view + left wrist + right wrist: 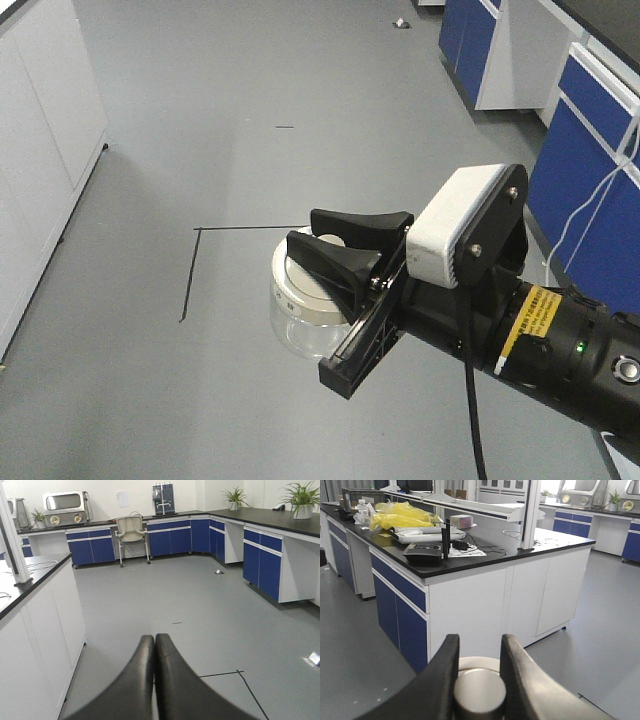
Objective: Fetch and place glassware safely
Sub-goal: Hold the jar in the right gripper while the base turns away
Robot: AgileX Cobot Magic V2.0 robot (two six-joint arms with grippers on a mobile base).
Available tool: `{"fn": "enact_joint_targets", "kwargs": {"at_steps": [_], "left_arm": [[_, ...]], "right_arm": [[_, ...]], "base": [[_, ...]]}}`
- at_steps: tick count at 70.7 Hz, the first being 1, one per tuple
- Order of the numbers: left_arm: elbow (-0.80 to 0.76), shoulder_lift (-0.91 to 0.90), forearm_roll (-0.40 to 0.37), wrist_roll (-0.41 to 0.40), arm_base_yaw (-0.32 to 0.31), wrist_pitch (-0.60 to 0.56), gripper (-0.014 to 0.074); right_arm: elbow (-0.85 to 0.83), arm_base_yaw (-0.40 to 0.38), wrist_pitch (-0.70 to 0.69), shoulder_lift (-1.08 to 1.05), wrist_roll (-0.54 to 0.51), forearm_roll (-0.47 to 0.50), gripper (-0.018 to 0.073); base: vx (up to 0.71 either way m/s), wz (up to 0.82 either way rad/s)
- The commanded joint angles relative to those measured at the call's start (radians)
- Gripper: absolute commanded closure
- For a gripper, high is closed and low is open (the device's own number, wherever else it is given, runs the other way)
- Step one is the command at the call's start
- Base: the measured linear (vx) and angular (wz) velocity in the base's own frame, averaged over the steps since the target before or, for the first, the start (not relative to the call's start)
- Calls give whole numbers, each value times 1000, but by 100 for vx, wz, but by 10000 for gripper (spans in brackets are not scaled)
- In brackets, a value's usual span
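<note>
Glassware (298, 305) hangs upright directly between the right gripper's (305, 232) 2 fingers, pinched by its lid, above the floor (250, 90). The bench (470, 563) lies ahead. The left gripper (155, 642) is pressed together, empty.

grey lab floor (250, 80) — thin black tape lines (240, 228) and a small pale scrap (399, 22) on it
</note>
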Motion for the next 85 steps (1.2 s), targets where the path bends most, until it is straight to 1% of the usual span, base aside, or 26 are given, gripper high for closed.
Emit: {"fn": "enact_joint_targets", "kwargs": {"at_steps": [1,23,42,85], "left_arm": [[-26,8,-4,-11,-5,-69,603],[-26,8,-4,-11,-5,-69,603],[-26,8,-4,-11,-5,-69,603],[-26,8,-4,-11,-5,-69,603]], "right_arm": [[-32,-2,-88,-29,-2,17,563],[-32,-2,-88,-29,-2,17,563],[-32,-2,-88,-29,-2,17,563],[-32,-2,-88,-29,-2,17,563]], "base": [[6,10],[11,15],[23,11],[44,0]]}}
